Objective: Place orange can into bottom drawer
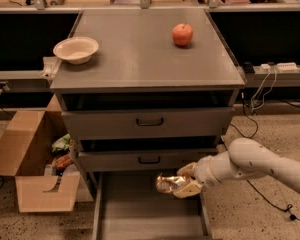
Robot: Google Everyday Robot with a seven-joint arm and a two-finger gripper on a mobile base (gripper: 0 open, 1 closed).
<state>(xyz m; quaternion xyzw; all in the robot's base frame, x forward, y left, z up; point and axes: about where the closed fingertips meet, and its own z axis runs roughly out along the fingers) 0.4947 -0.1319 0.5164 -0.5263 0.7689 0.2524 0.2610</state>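
Note:
The orange can [168, 183] is a shiny, crinkly gold-brown cylinder lying sideways in my gripper [184, 182], which is shut on it. The gripper reaches in from the right on a white arm and holds the can well above the floor of the open bottom drawer [140, 219], near its back right part. The bottom drawer is pulled out, a wide grey tray below the two upper drawers with black handles.
A round orange-red apple [182, 34] and a white bowl [76, 50] sit on the cabinet top. An open cardboard box [30, 164] with clutter stands on the floor at the left. Cables and a power strip [277, 66] lie at the right.

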